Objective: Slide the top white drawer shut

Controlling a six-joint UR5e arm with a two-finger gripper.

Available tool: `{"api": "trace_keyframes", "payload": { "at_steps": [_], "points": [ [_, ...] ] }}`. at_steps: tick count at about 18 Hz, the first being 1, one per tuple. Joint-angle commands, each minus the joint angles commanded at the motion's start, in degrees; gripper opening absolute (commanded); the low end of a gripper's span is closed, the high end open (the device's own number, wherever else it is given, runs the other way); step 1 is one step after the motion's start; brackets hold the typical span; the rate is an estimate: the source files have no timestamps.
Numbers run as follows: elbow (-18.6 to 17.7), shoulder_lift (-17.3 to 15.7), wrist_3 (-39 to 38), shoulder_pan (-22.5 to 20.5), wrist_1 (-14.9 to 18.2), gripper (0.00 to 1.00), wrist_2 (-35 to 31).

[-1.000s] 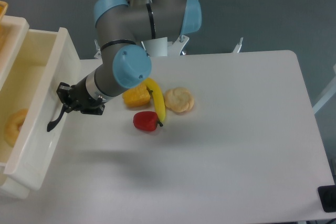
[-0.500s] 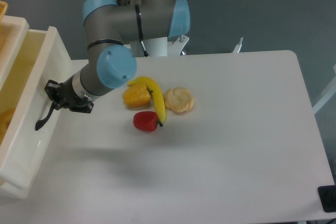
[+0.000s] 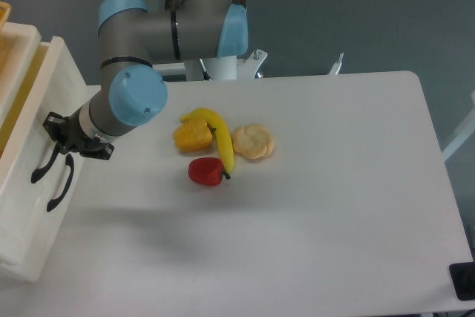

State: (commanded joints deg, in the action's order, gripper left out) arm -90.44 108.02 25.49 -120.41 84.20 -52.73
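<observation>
Top white drawer (image 3: 46,120) sits nearly shut, its black handle (image 3: 42,166) at the gripper (image 3: 56,130); finger spread cannot be told. Two black handles show. Four foods lie on the table (image 3: 334,198): banana (image 3: 216,133), red pepper (image 3: 205,171), orange piece (image 3: 192,137), biscuit (image 3: 253,141).

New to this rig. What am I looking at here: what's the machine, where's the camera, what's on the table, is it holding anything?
One fixed camera looks down at a white table. The grey and blue jointed machine is a robot arm; its black gripper sits at the left, against the black handle of the top white drawer. A second, similar handle shows just beside it. Whether the fingers are clamped on the handle is too small to tell. Only a narrow strip of the drawer's inside shows, so it looks nearly shut. Mid-table lie a banana, an orange piece, a red fruit and a pale round piece, bunched together.
</observation>
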Motion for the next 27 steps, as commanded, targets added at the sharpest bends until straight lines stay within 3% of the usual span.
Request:
{"api": "trace_keyframes", "payload": {
  "at_steps": [16, 19, 23, 24, 25, 26, 27],
  "points": [
    [0.1, 0.4, -0.1, 0.8, -0.2, 0.02, -0.1],
    [0.1, 0.4, 0.3, -2.3, -1.1, 0.28, -0.4],
    [1.1, 0.4, 0.7, -9.6, -1.6, 0.38, -0.5],
    [1.6, 0.4, 1.1, -11.4, -1.6, 0.46, -0.6],
    [2.0, 0.4, 1.7, -13.2, -1.6, 0.66, -0.8],
    [2.6, 0.4, 2.1, -15.0, -1.7, 1.00, -1.9],
    [3.2, 0.4, 2.4, -16.6, -2.2, 1.00, -3.6]
  ]
}}
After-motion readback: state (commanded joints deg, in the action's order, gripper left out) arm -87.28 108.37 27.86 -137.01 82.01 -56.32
